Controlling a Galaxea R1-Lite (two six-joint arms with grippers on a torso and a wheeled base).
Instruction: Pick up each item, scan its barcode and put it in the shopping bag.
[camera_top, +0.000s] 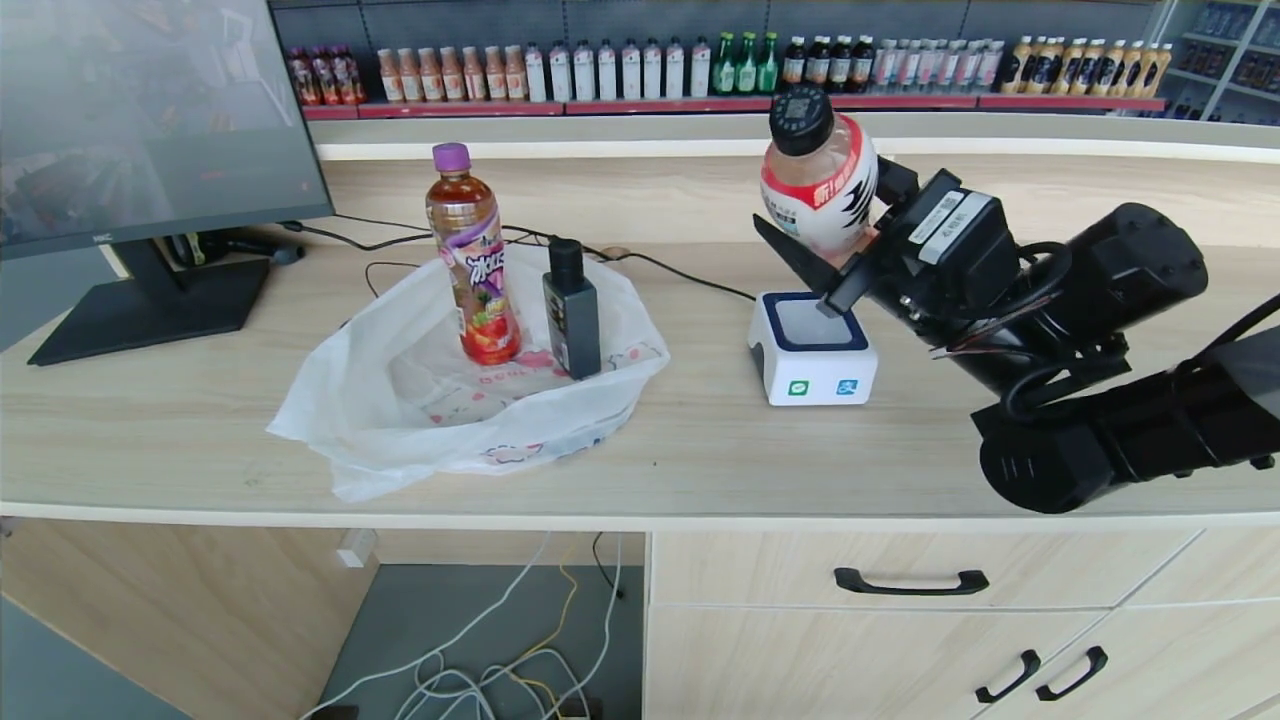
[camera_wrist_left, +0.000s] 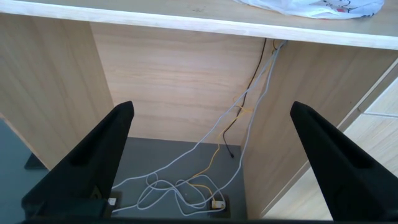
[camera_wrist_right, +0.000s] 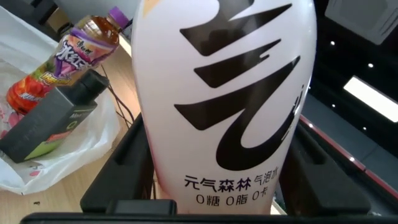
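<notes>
With the right claw (camera_top: 828, 215) pinching the white bottle (camera_top: 818, 165) just above the scanner (camera_top: 812, 358), its barcode probably needs turning down toward the glass.

Black cylindrical right arm (camera_top: 1130, 270), loose cables (camera_top: 990, 322), white-labelled black tool (camera_top: 838, 215)

We record a dark monitor (camera_top: 150, 110) on a black stand (camera_top: 165, 305), placed at the left rear of the counter (camera_top: 150, 430). Black cables (camera_top: 690, 275) run across the worktop near its back edge. Against the far wall, a red-edged shelf (camera_top: 700, 104) carries a row of drinks (camera_top: 640, 70). Under the counter on the right we note drawers (camera_top: 800, 590) with black handles (camera_top: 911, 582). In the open bay beside them, white and yellow floor cables (camera_top: 480, 665) lie tangled.
</notes>
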